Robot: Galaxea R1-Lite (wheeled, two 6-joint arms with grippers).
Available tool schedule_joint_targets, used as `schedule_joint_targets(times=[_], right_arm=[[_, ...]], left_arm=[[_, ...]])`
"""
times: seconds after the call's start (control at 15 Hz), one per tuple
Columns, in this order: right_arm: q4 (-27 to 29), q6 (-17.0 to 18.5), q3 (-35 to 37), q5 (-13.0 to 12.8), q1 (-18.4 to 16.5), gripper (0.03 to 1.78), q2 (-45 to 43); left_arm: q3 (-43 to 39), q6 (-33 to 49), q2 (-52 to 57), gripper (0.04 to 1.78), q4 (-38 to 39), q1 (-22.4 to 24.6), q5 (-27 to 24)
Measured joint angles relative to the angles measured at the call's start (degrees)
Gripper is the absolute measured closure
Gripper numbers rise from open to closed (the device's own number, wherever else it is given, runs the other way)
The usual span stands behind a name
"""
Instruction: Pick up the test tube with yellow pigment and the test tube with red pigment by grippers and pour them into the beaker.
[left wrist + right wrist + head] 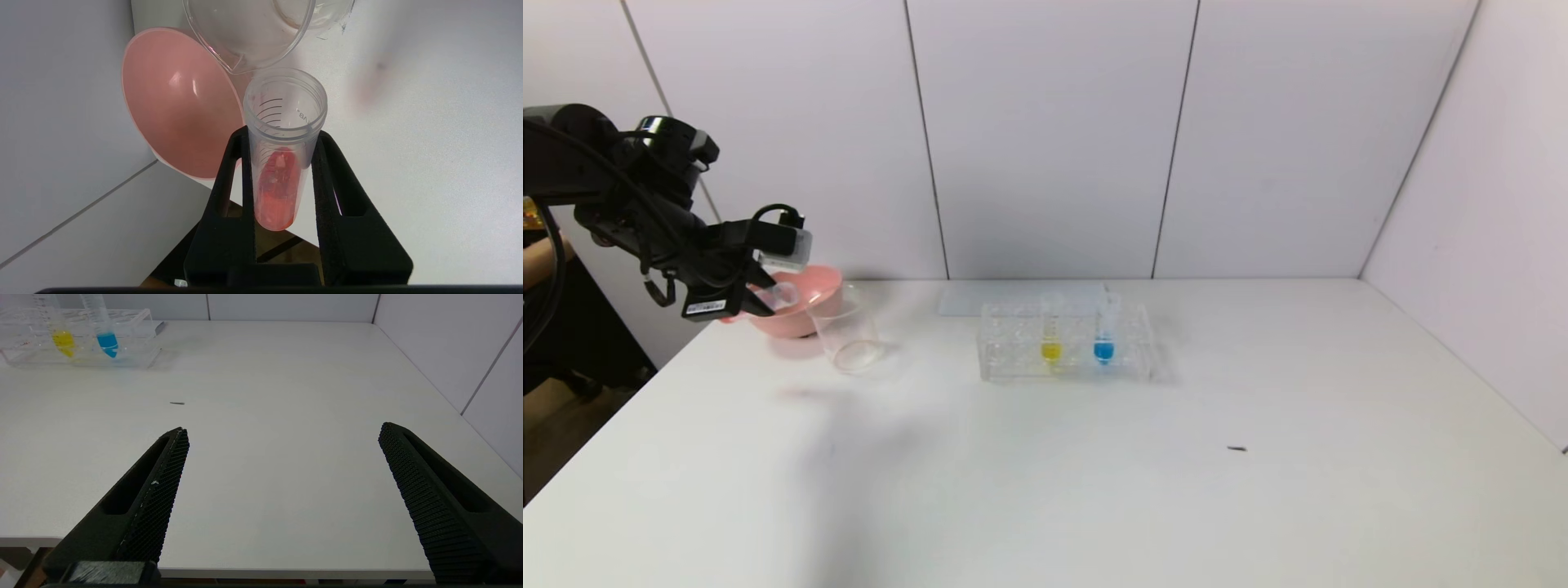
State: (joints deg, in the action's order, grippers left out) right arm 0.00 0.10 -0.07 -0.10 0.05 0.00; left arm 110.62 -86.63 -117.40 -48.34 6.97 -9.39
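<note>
Left gripper (282,179) clamped on the red-pigment test tube (282,163), which we see tilted beside the beaker (847,331) at nine o'clock, right gripper (282,490) spread wide, yellow-pigment test tube (1051,339) racked.

My left gripper (282,139) hangs above the table's (1094,490) far left corner, clamped on the test tube with red pigment (282,163), whose mouth lies just beside the rim of the beaker (847,331). The beaker stands on the table near the left edge, with the bowl (800,306) touching it or nearly so, behind and to its left. The rack (1066,343) sits mid-table toward the far edge, well right of the beaker. In it stand the test tube with yellow pigment (1051,339) and, just right of that, another tube (1104,335). My right gripper (282,457) hovers spread wide over the near edge, right of the rack.
</note>
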Motion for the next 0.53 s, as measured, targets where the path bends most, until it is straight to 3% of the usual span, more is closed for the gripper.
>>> schedule_joint_targets(times=[0.53], right_arm=[[0.00,0.00,0.02,0.02,0.02,0.11,0.00]], left_arm=[[2.56,-2.73,-1.71,1.39,-1.72,-0.37,2.11]])
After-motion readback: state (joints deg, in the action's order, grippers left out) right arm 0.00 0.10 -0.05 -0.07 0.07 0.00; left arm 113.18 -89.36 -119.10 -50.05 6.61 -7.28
